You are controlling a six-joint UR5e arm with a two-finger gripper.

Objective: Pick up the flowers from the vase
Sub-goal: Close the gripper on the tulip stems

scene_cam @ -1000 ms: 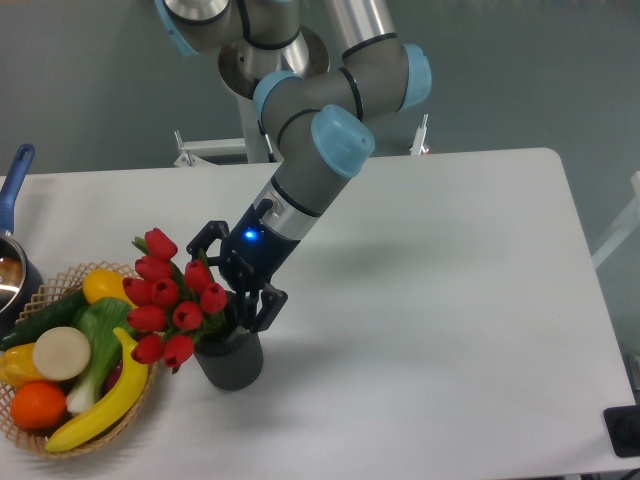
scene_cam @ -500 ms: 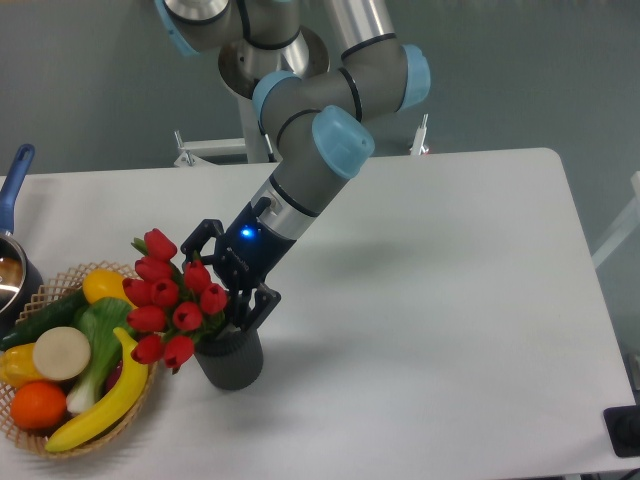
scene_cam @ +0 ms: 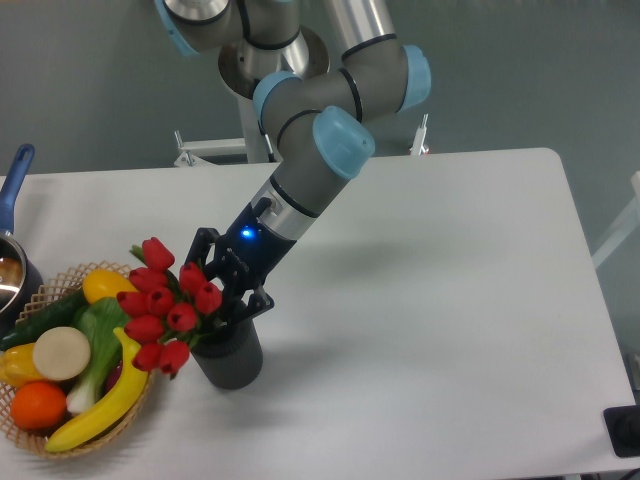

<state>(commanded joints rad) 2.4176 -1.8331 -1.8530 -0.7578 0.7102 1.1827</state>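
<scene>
Camera view from the fixed front position showed your arm reaching down and to the left across the white surface, its end effector set at the mouth of the dark grey vase. The red tulips stood in that vase, the buds fanning up and to the left of the black fingers, so the bunch lay just on the far-left side of your tool, with its stems running down into the vase below and behind the jaws. You could see the fingers bracketing the spot where the stems entered the mouth, close together, yet the leaves and buds hid the contact itself; whether they had truly clamped on the stems could not be told from this view.

The bunch leaned left, out over the rim of the wicker basket that held a banana, an orange and other produce. A judgement: since the stems' long axis ran roughly upright with a leftward tilt, your lift would need to follow that line up and out of the vase, not straight sideways, or the vase could tip toward the basket.
</scene>
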